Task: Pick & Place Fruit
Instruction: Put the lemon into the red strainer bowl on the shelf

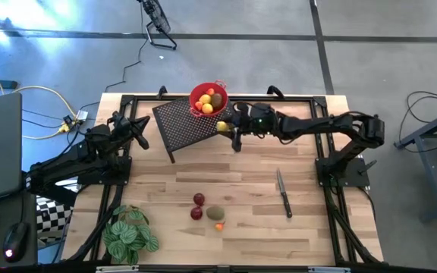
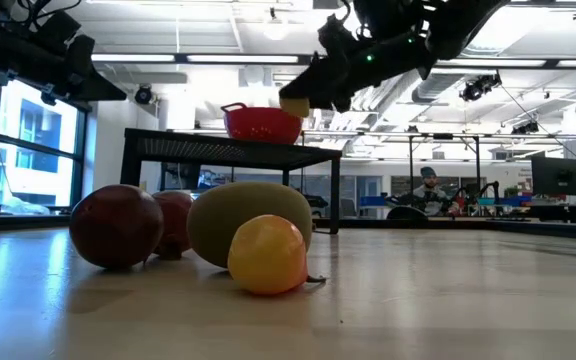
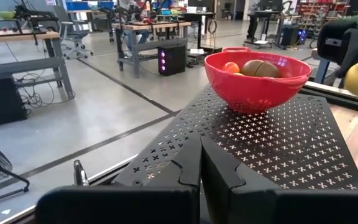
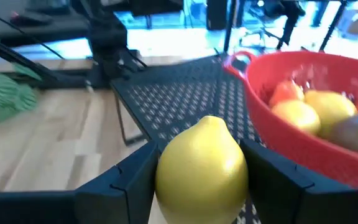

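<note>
My right gripper (image 1: 224, 127) holds a yellow lemon (image 4: 202, 169) and hovers above the black perforated stand (image 1: 184, 123), just beside the red mesh bowl (image 1: 209, 99). The bowl stands on that stand and holds orange, yellow and brown fruit (image 4: 316, 109). On the table's near middle lie two dark red balls (image 1: 197, 206), an olive-green oval (image 1: 215, 213) and a tiny orange piece (image 1: 218, 225). My left gripper (image 3: 201, 163) is shut and waits at the stand's left side. My right gripper pinches the lemon across its middle (image 4: 166, 177) between the two fingers (image 4: 132, 177), one on each side. The fingers come roughly level from the table's right. The lemon (image 2: 295, 103) is lifted clear, above the stand, with its pointed tip toward the bowl side.
A knife (image 1: 283, 193) lies on the table's right half. A green leafy plant (image 1: 130, 233) sits at the near left corner. The stand (image 3: 272, 146) takes up the far middle. Bare wood (image 1: 340, 227) lies near the right.
</note>
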